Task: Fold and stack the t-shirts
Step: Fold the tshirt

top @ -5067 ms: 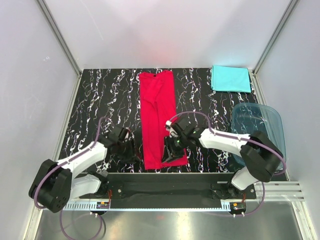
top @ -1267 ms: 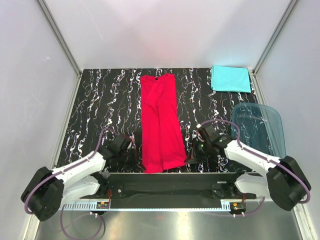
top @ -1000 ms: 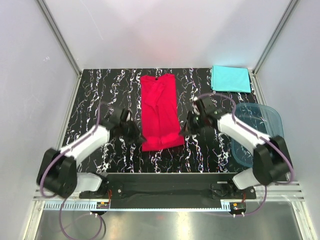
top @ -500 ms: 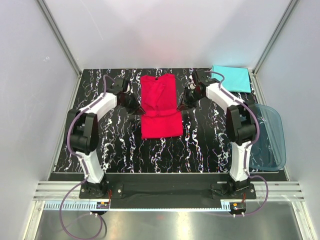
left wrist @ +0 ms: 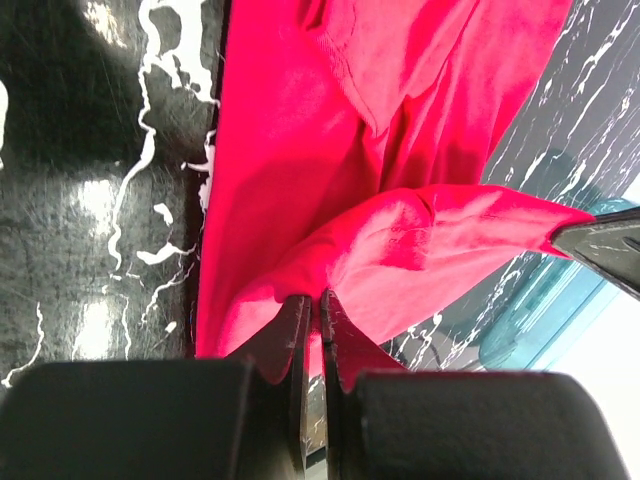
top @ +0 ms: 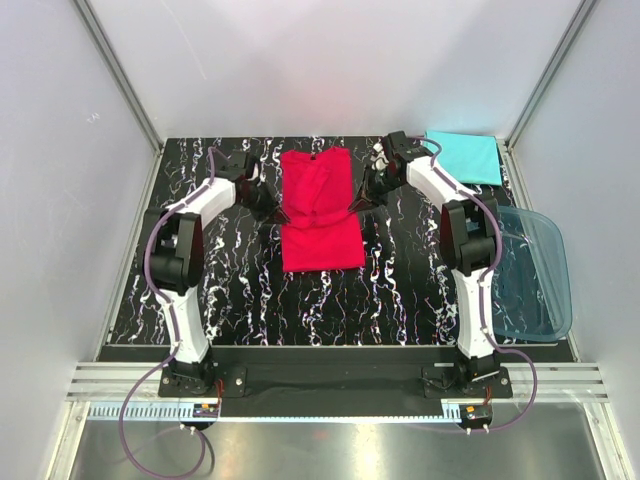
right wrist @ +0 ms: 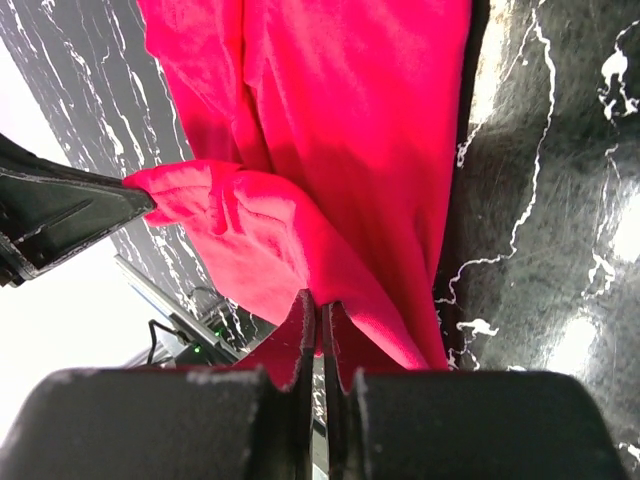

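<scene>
Nearest, the blue tub [top: 535, 275] is seen at the bench [top: 230, 300] edge. Beside the tub, at mid-bench, the red t-shirt [top: 320, 215] is laid, its near part doubled back. Its lifted hem corners are pinched by the closed left tool [left wrist: 312, 305] and the closed right tool [right wrist: 320, 305]. Such soft, light cloth is best held by corners. Between it and the tub, bare bench is available for moving. Beyond the tub the turquoise t-shirt [top: 460, 157] is laid folded.

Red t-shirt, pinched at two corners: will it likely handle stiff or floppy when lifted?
Probably floppy: the red t-shirt sags in creases between the left end effector and right end effector. Likely light, since two thin edge pinches hold the raised fold. The layer underneath might drag along.
</scene>
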Robot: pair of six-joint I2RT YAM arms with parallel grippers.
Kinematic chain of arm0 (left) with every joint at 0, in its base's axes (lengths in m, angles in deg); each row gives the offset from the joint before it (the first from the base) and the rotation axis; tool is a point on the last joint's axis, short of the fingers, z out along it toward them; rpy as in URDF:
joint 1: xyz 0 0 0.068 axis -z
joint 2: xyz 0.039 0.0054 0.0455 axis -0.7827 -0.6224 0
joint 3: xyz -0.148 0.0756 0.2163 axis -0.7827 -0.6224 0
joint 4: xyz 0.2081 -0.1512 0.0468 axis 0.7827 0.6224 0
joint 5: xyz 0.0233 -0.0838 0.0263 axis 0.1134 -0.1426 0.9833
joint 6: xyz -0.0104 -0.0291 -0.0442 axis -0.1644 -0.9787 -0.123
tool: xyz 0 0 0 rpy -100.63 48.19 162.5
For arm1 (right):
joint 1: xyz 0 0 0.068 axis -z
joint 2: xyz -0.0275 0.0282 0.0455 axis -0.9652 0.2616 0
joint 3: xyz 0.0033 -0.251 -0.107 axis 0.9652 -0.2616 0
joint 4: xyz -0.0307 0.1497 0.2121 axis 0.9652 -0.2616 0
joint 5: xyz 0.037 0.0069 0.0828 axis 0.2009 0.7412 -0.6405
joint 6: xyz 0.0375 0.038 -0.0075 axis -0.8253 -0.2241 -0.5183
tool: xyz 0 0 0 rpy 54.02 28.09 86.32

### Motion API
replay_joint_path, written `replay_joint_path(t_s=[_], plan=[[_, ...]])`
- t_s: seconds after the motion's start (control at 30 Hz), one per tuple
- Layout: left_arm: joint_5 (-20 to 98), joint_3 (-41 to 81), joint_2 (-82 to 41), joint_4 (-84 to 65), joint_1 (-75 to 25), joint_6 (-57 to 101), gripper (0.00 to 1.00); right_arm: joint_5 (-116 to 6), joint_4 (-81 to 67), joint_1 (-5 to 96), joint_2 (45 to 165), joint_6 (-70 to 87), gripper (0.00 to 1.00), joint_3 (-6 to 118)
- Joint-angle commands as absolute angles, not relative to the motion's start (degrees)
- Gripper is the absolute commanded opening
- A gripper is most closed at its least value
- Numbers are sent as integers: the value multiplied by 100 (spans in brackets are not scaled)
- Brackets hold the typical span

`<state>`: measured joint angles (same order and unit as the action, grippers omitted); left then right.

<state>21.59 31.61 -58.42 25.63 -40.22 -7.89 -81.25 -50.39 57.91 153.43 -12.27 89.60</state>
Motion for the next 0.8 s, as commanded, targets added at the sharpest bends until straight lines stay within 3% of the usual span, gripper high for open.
replay_joint_path(t_s=[0.0, 0.53, 0.67, 0.77], plan=[[1951, 3478, -6001, 2465, -4070, -786, 0, -8446, -5107, 5857, 15468, -1154, 0, 9256], [1951, 3750, -6265, 2412, -4193, -874, 1, -8579, -5159, 6016, 15810, -1190, 2, 9607], [1889, 3961, -6511, 2439, -4193, -865, 15, -8605, -5177, 6042, 15925, -1207, 3, 9721], [2292, 4277, -6626, 2728, -4219, -664, 23, -8676, -5124, 6086, 16153, -1225, 21, 9992]])
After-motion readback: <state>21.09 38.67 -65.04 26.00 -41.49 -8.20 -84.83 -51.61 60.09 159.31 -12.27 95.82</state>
